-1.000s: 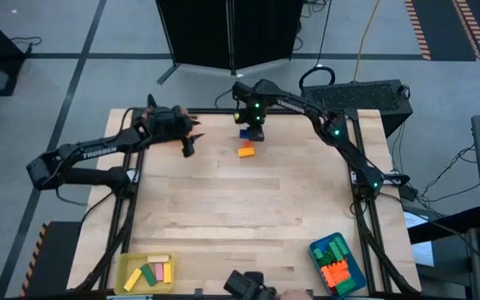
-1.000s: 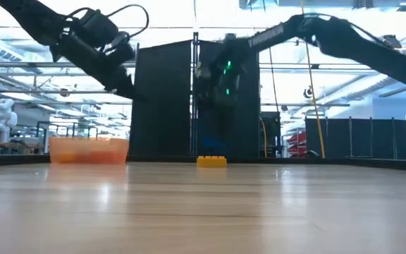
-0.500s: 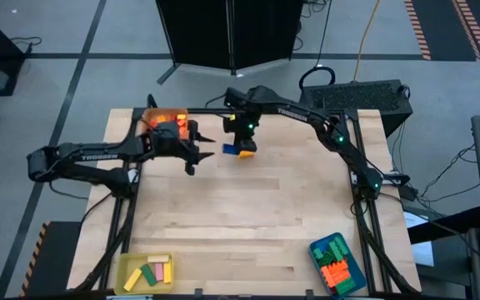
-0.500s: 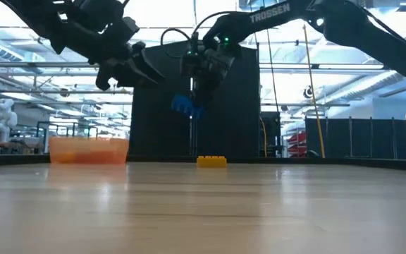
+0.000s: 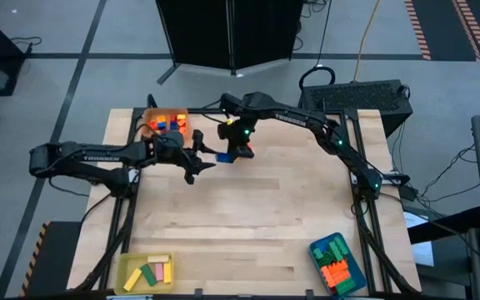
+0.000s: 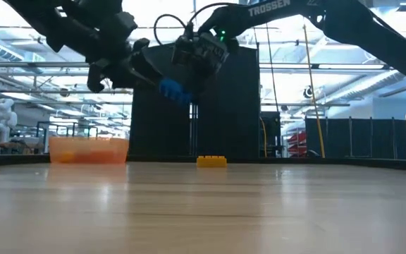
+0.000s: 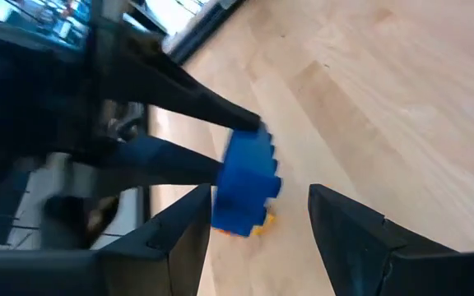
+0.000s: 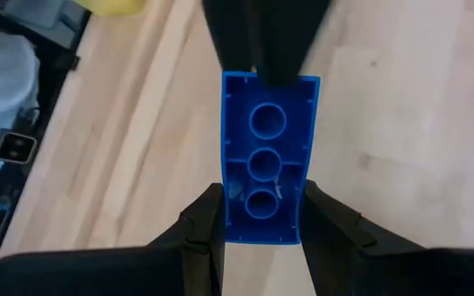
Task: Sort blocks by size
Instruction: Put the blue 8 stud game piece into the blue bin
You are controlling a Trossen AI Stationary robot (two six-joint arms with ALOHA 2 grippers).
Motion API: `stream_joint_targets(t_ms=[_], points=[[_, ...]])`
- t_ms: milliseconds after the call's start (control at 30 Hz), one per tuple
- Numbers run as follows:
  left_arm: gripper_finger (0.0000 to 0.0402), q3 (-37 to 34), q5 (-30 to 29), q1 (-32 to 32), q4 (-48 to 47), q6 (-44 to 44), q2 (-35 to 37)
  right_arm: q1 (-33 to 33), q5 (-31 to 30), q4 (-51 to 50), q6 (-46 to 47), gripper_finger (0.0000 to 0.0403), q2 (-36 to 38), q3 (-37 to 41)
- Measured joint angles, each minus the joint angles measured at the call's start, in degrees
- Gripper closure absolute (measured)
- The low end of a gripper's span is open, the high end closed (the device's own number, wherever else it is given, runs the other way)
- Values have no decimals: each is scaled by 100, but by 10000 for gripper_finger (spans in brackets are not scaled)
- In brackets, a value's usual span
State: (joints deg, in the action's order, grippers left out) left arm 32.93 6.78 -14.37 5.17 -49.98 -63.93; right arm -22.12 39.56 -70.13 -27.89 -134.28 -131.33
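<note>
Right gripper (image 5: 226, 155) clamped on a blue brick (image 8: 263, 179) held aloft, facing the spread-fingered, empty left gripper (image 5: 207, 158) above the table (image 5: 240, 217).

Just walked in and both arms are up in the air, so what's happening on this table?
The right gripper is shut on a blue brick, holding it above the far side of the wooden table. The left gripper is open, right beside that brick. An orange-yellow brick lies on the table below. Three trays hold bricks: an orange tray at the far left corner, a yellow tray near left and a blue tray near right.
</note>
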Motion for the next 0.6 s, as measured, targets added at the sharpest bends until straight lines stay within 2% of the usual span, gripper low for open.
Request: stream_joint_targets(t_ms=[67, 233, 600], points=[[196, -4, -52, 40, 22, -7, -105, 42, 95, 91, 47, 298, 2, 0], [196, -4, -605, 90, 96, -7, -347, 126, 141, 123, 48, 298, 2, -28], [196, -4, -508, 286, 392, -264, -411, 150, 101, 278, 120, 298, 2, -28]])
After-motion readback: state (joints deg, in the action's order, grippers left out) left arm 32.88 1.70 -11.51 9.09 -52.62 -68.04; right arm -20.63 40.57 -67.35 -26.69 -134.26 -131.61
